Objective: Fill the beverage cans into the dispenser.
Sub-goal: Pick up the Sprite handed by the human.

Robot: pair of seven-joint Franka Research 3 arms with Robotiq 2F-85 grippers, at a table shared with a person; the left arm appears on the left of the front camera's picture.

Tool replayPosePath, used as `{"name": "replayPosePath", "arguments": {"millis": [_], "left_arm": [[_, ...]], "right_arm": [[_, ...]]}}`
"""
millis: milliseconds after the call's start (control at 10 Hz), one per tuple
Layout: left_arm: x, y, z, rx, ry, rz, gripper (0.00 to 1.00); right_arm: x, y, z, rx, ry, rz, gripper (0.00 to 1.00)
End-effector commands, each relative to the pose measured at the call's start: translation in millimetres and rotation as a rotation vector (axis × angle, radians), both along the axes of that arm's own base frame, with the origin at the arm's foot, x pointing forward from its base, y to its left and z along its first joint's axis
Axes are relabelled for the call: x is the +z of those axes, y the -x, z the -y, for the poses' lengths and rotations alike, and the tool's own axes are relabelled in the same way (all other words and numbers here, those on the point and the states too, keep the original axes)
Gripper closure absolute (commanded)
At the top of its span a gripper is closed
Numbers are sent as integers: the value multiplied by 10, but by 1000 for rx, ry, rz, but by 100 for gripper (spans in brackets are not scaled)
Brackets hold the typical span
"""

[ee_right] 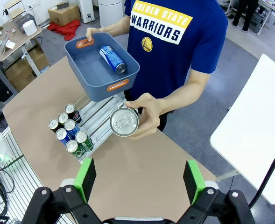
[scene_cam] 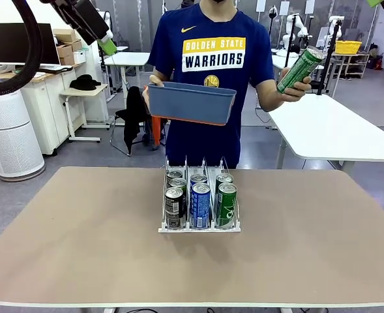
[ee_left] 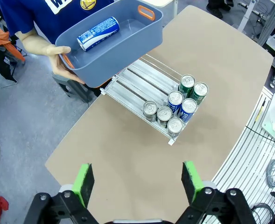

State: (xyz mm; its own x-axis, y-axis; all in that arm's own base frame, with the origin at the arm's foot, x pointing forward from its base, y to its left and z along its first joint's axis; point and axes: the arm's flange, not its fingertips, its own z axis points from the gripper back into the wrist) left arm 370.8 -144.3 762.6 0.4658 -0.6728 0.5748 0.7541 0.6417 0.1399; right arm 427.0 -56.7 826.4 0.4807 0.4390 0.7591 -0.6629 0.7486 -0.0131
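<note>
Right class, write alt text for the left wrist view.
A person holds a blue rectangular plastic bin, one blue-and-white drink can lying inside, above a clear three-lane dispenser with seven cans. The open left gripper hovers above the tan table.

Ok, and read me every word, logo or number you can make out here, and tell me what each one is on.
"GOLDEN STATE" over "WARRIORS": on the chest of the person's blue shirt.
Swoosh logo, no words: higher on the same shirt.
Print on the cans in the dispenser: too small to read.
Print on the green can that the person holds up: blurred, unreadable.
Print on the blue can lying in the blue bin: too blurred to read.
</note>
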Motion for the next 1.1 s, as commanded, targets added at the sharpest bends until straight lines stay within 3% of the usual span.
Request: {"name": "replayPosePath", "arguments": {"millis": [0, 300, 500, 1000], "left_arm": [[-5, 7, -7, 3, 1, -8, 0], [-5, 7, -7, 3, 1, -8, 0], [-5, 7, -7, 3, 1, -8, 0], [-5, 7, -7, 3, 1, -8, 0]], "right_arm": [[0, 0, 0, 0, 0, 0, 0], [-57, -199, -135, 65, 99, -157, 0], [-146, -357, -220, 110, 122, -222, 0], [-417, -618, -673, 167, 210, -242, 0]]}}
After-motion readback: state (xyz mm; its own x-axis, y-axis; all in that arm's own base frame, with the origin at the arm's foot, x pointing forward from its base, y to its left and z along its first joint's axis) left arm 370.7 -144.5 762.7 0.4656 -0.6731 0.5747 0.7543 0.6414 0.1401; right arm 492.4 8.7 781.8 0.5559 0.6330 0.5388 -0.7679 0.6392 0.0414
